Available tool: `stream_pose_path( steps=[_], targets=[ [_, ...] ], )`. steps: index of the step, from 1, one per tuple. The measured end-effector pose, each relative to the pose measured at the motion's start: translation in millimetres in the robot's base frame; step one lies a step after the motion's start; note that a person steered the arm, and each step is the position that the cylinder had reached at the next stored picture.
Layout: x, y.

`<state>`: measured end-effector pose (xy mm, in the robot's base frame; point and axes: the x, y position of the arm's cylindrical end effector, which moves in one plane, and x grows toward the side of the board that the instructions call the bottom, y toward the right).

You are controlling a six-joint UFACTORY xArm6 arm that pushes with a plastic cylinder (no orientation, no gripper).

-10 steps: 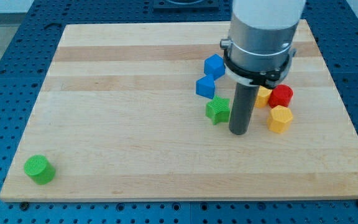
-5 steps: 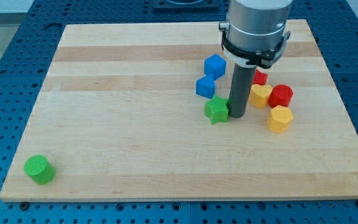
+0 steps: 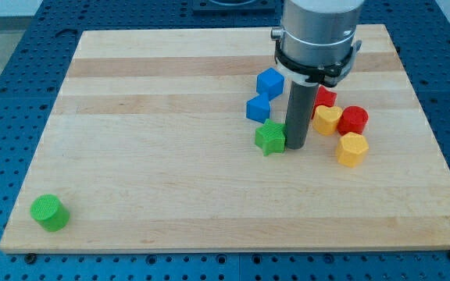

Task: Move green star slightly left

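The green star (image 3: 270, 137) lies right of the board's middle. My tip (image 3: 295, 145) stands right against the star's right side, touching it. Two blue blocks sit just above the star: one (image 3: 257, 108) close to its upper left and one (image 3: 269, 81) higher up. The rod hides part of the blocks behind it.
To the tip's right are a yellow heart (image 3: 328, 119), a red cylinder (image 3: 353, 120), a yellow hexagonal block (image 3: 351, 148) and a partly hidden red block (image 3: 326, 97). A green cylinder (image 3: 49, 212) sits at the wooden board's (image 3: 155, 172) bottom left corner.
My tip has moved up and left from the star's lower right to its right side. The green star has shifted slightly left.
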<state>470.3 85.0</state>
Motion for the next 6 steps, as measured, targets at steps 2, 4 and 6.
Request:
stream_pose_path(
  steps=[2,4,6],
  targets=[
    [-25.9,0.0],
    [-21.9,-18.1],
    [-13.9,-27.4]
  ],
)
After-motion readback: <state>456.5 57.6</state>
